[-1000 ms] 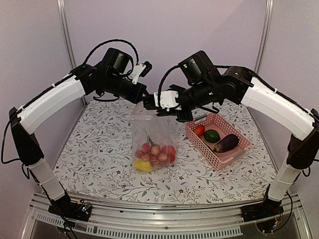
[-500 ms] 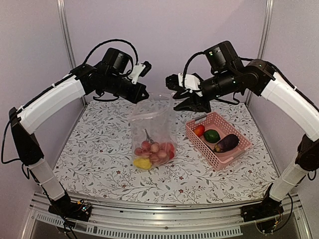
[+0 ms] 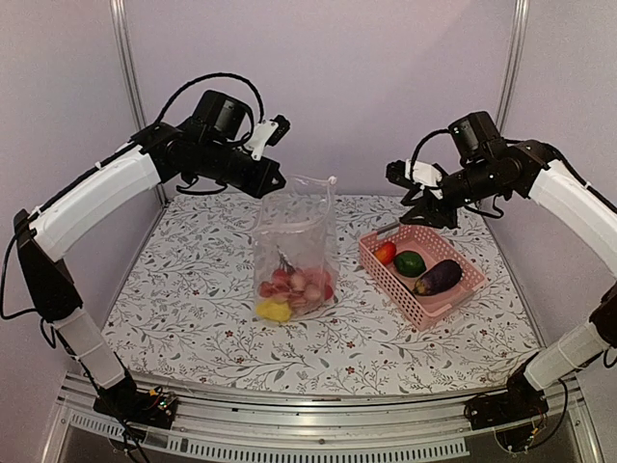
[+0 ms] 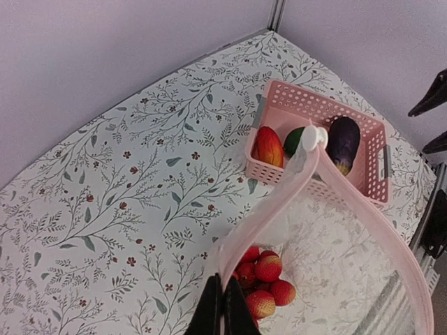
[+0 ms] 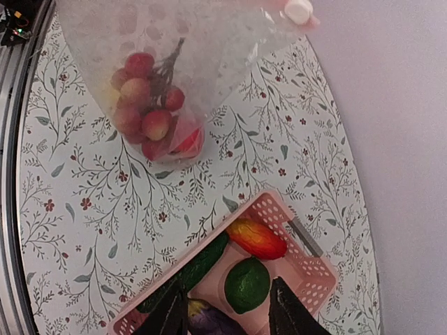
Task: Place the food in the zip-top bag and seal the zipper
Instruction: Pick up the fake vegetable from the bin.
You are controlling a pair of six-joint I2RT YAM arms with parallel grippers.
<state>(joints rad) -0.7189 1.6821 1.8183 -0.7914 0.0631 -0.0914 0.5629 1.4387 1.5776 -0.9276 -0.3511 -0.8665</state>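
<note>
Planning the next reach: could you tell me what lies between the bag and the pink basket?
Only bare floral tablecloth lies between the zip-top bag and the pink basket; the top view shows it.

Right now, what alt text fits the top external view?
The left gripper holds the clear zip-top bag up by a top corner, small red fruits and a yellow pepper lying at its bottom. The right gripper hangs open above the pink basket, which holds a red pepper, a green pepper and an eggplant.
</note>
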